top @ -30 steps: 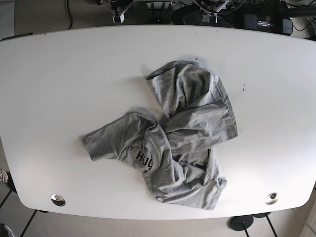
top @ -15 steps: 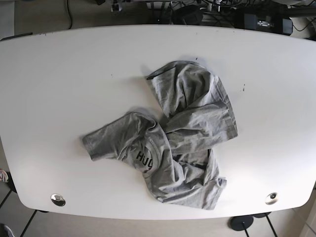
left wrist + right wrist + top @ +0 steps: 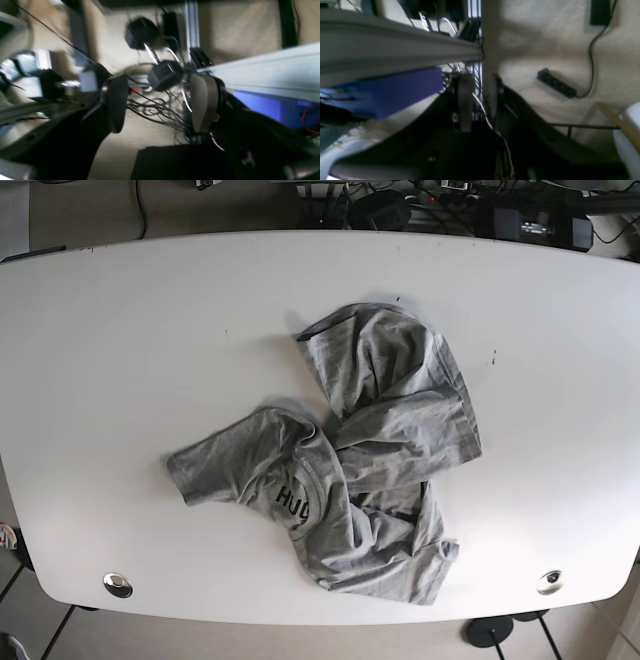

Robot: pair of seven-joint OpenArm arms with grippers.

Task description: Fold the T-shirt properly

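A grey T-shirt (image 3: 385, 415) lies crumpled in the middle of the white table (image 3: 120, 330), with black lettering (image 3: 292, 502) showing near its collar. One sleeve sticks out to the left and a bunched part lies toward the front edge. Neither gripper shows in the base view. In the left wrist view, my left gripper (image 3: 157, 105) is open and empty, over floor and cables beyond the table edge. In the right wrist view, my right gripper (image 3: 480, 100) is empty with its jaws nearly together, also off the table.
Two round metal fittings (image 3: 117, 584) (image 3: 549, 582) sit near the table's front corners. Cables and black power bricks (image 3: 520, 220) lie on the floor behind the table's far edge. A power strip (image 3: 556, 83) lies on the carpet in the right wrist view.
The arm parts seen at the top edge of the base view have moved up but still just show there. The T-shirt has not moved.
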